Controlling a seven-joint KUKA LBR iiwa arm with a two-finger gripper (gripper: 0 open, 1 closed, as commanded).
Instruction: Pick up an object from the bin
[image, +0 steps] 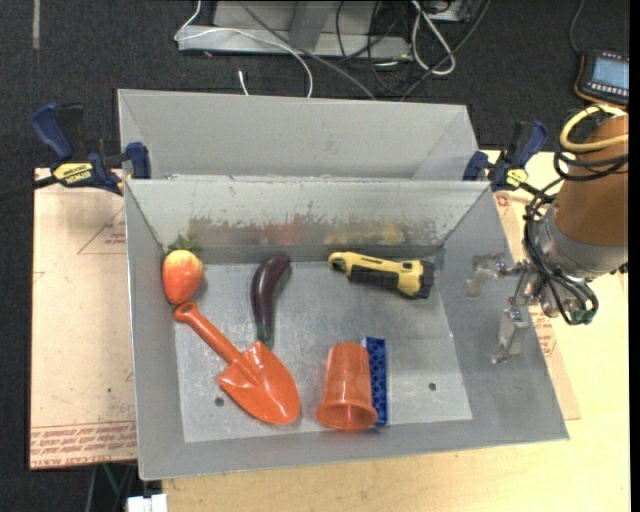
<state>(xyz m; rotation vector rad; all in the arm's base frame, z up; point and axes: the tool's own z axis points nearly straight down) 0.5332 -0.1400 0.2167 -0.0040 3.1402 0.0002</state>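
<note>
I see grey metal bin (450, 340) w/ orange plastic shovel (255, 385), orange cup (347, 390), blue studded block (376, 380), purple eggplant (266, 290), yellow-black handle (385, 273). Claw (508, 325) at right wall; grip state unclear.

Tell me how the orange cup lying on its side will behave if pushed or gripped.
The orange cup lies on its side, so a push would probably roll it in a curve, since it flares. The blue studded bar lying against it may block rolling that way. It looks like thin plastic: likely light, flexing if squeezed.
</note>
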